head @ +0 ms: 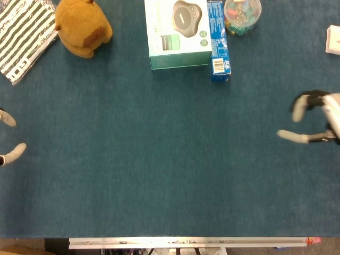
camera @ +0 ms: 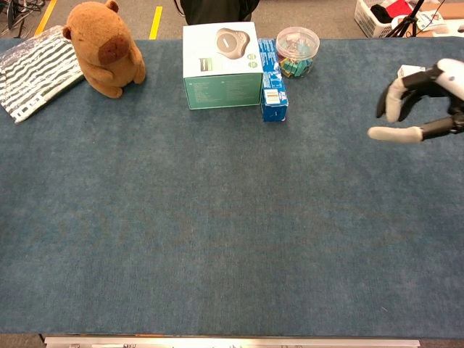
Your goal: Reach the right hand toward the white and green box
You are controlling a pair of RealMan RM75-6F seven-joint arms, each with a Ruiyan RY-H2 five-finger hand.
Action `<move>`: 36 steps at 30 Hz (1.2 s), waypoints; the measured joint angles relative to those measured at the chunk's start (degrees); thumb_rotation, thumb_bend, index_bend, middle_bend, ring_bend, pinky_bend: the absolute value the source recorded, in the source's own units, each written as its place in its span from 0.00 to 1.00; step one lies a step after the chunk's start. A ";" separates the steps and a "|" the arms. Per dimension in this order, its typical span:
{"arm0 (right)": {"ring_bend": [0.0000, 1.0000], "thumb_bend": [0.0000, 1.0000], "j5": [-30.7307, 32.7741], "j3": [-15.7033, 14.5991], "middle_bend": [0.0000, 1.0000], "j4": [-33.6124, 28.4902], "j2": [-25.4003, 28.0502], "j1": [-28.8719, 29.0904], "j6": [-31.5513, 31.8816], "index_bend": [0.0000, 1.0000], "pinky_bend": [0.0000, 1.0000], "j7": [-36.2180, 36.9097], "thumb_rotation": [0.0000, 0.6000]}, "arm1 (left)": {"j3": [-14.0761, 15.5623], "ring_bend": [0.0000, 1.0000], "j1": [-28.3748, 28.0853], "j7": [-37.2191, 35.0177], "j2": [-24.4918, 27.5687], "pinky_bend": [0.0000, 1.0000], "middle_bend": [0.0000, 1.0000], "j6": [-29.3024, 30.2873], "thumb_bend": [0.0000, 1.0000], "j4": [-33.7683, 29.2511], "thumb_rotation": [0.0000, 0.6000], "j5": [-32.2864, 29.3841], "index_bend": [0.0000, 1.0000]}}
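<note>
The white and green box [head: 178, 33] [camera: 222, 64] stands at the far middle of the blue table, its top showing a grey device picture. My right hand [head: 313, 121] [camera: 423, 105] hovers over the table's right side, well to the right of the box and nearer to me. It is open, with fingers apart and nothing in them. My left hand [head: 9, 137] shows only as two pale fingertips at the left edge of the head view, spread apart; the chest view does not show it.
A blue carton [head: 218, 40] leans against the box's right side, with a clear jar of coloured clips [head: 242, 16] behind it. A brown plush [head: 82, 27] and a striped bag [head: 24, 36] sit far left. A small white box [head: 333, 40] lies far right.
</note>
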 measured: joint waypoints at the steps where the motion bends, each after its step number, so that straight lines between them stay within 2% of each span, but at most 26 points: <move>1: 0.61 0.00 0.25 0.41 0.83 -0.04 -0.98 1.22 -1.33 0.84 0.66 1.38 0.63 | 0.07 0.36 0.07 0.02 0.08 0.29 0.44 0.05 0.00 -0.13 1.00 0.08 0.51; 4: 0.76 0.00 1.55 2.00 0.95 0.05 -4.50 4.78 -4.53 0.97 0.83 6.03 0.48 | 0.15 0.36 0.26 0.07 0.34 0.29 0.44 0.35 0.00 -0.42 1.00 0.24 0.51; 7: 0.92 0.00 3.12 4.00 1.00 0.51 -8.52 7.77 -7.00 1.00 0.98 10.48 0.26 | 0.09 0.36 0.50 0.00 0.45 0.29 0.44 0.72 0.00 -0.71 1.00 0.13 0.51; 10: 1.00 0.00 4.36 5.90 1.00 1.03 -12.07 10.55 -9.15 1.00 1.00 13.39 0.13 | 0.22 0.36 0.79 0.12 0.57 0.29 0.44 1.05 0.00 -1.08 1.00 0.29 0.51; 14: 1.00 0.00 6.05 7.10 1.00 1.09 -13.54 13.54 -13.00 1.00 1.00 16.56 0.02 | 0.19 0.36 1.14 0.34 0.84 0.29 0.44 1.48 0.00 -1.45 1.00 0.10 0.51; 19: 1.00 0.00 7.36 7.85 1.00 0.90 -13.73 15.74 -17.00 1.00 1.00 20.23 0.00 | 0.15 0.36 1.08 0.68 0.94 0.29 0.44 1.13 0.00 -1.71 1.00 -0.11 0.51; 25: 1.00 0.00 6.65 8.71 1.00 1.04 -13.76 18.87 -22.09 1.00 1.00 30.50 0.00 | 0.02 0.36 1.01 1.14 1.01 0.29 0.44 1.05 0.00 -2.11 1.00 -0.15 0.51; 31: 1.00 0.00 -0.46 8.05 1.00 1.95 -13.58 22.99 -25.05 1.00 1.00 45.40 0.00 | -0.02 0.36 1.20 1.18 0.92 0.29 0.44 1.27 0.00 -2.13 1.00 -0.25 0.51; 36: 1.00 0.00 -9.67 4.93 1.00 3.03 -12.86 27.13 -24.05 1.00 1.00 57.79 0.00 | -0.02 0.36 1.37 1.06 1.06 0.29 0.44 1.33 0.00 -1.97 1.00 -0.40 0.51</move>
